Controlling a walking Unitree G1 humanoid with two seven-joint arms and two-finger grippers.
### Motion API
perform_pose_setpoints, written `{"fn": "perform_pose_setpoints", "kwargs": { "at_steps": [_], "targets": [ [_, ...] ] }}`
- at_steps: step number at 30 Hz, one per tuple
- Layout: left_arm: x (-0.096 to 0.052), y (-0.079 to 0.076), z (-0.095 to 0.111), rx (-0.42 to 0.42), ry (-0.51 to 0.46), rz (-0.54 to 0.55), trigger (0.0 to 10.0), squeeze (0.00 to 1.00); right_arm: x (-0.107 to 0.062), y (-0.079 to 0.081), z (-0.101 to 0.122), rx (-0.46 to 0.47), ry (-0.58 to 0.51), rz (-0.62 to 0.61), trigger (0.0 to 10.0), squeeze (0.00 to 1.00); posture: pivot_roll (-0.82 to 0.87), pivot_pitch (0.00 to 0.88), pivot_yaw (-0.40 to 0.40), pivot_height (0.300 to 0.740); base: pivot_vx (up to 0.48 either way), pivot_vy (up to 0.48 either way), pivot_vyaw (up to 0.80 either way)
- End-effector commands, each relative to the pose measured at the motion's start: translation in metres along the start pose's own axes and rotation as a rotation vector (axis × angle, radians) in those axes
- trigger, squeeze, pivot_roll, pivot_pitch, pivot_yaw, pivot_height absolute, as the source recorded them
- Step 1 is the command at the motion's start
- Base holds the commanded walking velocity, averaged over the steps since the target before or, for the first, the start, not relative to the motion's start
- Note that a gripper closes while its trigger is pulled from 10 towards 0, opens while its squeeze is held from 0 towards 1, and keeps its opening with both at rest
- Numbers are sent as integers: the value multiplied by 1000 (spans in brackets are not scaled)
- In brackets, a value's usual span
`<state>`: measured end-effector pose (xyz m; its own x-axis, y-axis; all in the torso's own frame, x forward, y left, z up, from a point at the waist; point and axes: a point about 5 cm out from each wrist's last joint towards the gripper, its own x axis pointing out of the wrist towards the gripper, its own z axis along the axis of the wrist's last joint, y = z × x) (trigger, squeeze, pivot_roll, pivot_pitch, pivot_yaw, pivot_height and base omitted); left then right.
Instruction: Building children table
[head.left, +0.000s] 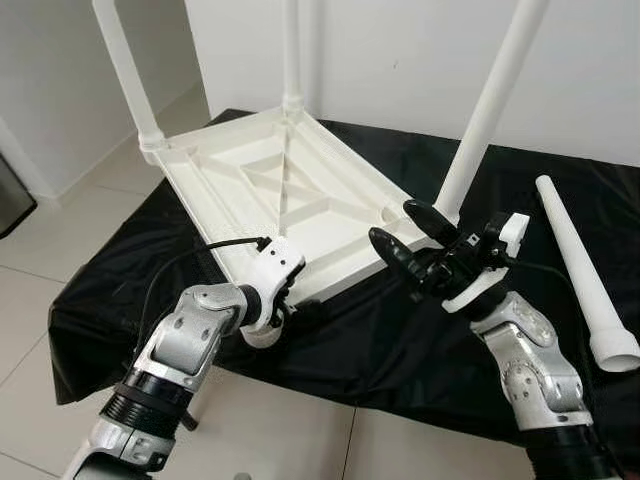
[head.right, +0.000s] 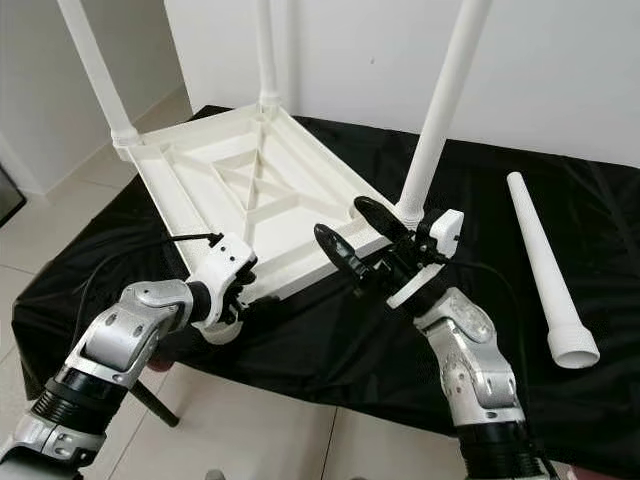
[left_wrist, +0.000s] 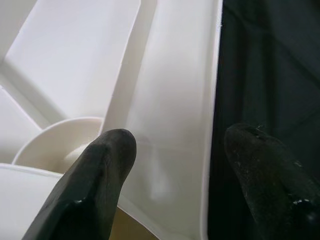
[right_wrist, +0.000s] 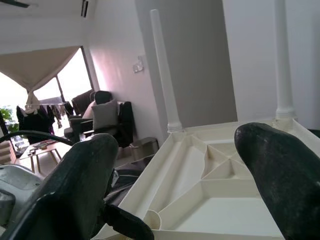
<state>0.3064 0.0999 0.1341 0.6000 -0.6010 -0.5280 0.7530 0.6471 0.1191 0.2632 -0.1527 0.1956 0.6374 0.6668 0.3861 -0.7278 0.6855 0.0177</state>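
Note:
A white plastic children's table (head.left: 330, 240) lies upside down on a black cloth. Three white legs stand in its corners: back left (head.left: 125, 70), far corner (head.left: 290, 50) and near right (head.left: 490, 110). A fourth, loose leg (head.left: 585, 270) lies on the cloth at the right. My left gripper (left_wrist: 180, 165) is open at the table's near-left corner, its fingers either side of the rim beside an empty round socket (left_wrist: 55, 145). My right gripper (head.left: 393, 221) hovers open over the near right corner, just left of that leg, holding nothing.
The black cloth (head.left: 400, 340) covers a low surface whose front edge runs just ahead of my arms. Pale tiled floor (head.left: 60, 220) lies to the left, white walls behind. A dark bin (head.left: 10, 195) stands at the far left.

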Motion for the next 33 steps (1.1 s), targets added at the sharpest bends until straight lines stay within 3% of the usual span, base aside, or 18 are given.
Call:
{"fn": "perform_pose_setpoints", "kwargs": {
  "at_steps": [1, 3, 4, 17, 20, 28, 33],
  "targets": [
    [-1, 9, -34, -62, 173, 33, 6549, 0, 1, 6, 3, 15, 6, 7, 10000, 0, -40, 17, 24, 740, 0, 0, 0],
    [-1, 9, -35, -62, 184, 22, 6549, 0, 1, 6, 4, 16, 9, 6, 10000, 0, -40, 17, 24, 740, 0, 0, 0],
    [-1, 9, -37, -61, 198, 15, 0, 0, 1, 8, 5, 22, 14, 3, 10000, 0, -43, 21, 27, 740, 0, 0, 0],
    [3, 9, -35, -73, 220, -5, 0, 0, -1, 14, 14, 31, 26, -23, 10000, 0, -56, 36, 41, 740, 0, 0, 0],
    [12, 15, -22, -129, 170, 50, 0, 0, 0, 16, 16, 39, 18, -32, 10000, 0, -61, 38, 45, 740, 0, 0, 0],
    [21, 21, -2, -166, 108, 83, 0, 0, 0, 18, 17, 40, 19, -41, 10000, 0, -66, 37, 48, 740, 0, 0, 0],
    [30, 32, 19, -205, 45, 152, 0, 0, 1, 20, 18, 41, 20, -46, 10000, 0, -70, 38, 53, 740, 0, 0, 0]
  ]
}}
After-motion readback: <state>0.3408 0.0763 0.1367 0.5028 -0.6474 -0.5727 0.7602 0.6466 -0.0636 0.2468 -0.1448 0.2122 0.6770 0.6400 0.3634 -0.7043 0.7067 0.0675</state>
